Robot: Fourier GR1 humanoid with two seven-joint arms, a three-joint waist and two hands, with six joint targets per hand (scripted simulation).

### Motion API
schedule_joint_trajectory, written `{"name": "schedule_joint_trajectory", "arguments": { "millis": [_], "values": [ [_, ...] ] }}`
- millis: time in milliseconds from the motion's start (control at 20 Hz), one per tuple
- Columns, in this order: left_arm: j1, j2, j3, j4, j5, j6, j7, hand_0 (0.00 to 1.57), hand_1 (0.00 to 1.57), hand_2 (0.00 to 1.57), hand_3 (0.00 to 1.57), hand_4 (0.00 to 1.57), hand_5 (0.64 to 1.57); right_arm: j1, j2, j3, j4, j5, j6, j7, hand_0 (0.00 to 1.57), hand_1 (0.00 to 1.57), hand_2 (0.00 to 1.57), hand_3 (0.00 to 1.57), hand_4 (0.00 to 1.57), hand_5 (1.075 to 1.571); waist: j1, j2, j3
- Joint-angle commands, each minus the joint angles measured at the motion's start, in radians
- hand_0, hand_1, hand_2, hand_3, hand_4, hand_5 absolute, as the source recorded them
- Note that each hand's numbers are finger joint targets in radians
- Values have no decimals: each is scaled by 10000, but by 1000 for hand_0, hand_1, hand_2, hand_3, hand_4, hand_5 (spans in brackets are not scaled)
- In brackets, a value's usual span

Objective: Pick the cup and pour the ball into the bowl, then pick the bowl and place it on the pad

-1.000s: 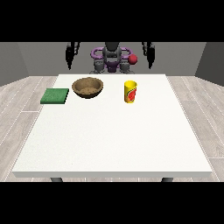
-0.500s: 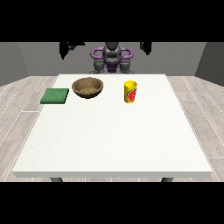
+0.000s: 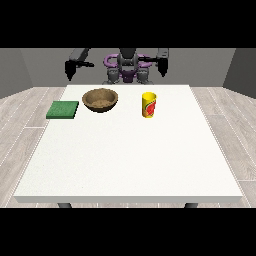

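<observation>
The cup, one only, stands upright on the tabletop, at 3 o'clock from the one bowl; one pad lies at 9 o'clock. No ball shows. Neither the hand at the view's right nor the hand at the view's left has reached the tabletop; whether their fingers are apart I cannot tell. The first step seems unstarted: next, reach for the cup.

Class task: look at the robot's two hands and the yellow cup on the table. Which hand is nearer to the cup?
Left: the hand at the view's right hangs behind the cup. The hand at the view's left is beyond the bowl.
</observation>
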Motion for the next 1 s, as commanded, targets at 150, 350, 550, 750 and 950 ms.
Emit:
{"name": "schedule_joint_trajectory", "arguments": {
  "millis": [150,350,550,750,950],
  "values": [
    [-1819,-104,617,1810,-103,290,-945,0,0,0,0,0,1444,-1572,-505,-665,1455,-218,469,-891,0,0,0,0,0,1557,-151,1171,2],
    [-2861,185,1092,2202,89,-104,-1162,0,0,0,0,0,1448,-2354,-336,-759,2698,172,222,-2135,0,0,0,0,0,1552,168,2123,5],
    [-3857,817,2114,3227,288,-55,-1735,0,0,0,0,0,1449,-2546,-608,-843,3026,-23,1001,-2975,0,0,0,0,0,1548,-361,3033,6],
    [-4485,778,2355,4276,412,-218,-2382,0,0,0,0,0,1416,-3368,-549,-863,3719,138,742,-3111,0,0,0,0,0,1550,-280,3175,3],
    [-4986,968,3141,5817,771,-307,-3412,0,0,0,0,0,1410,-2974,-90,-404,3394,527,526,-3510,0,0,0,0,0,1547,-807,3360,-3]
  ]
}}
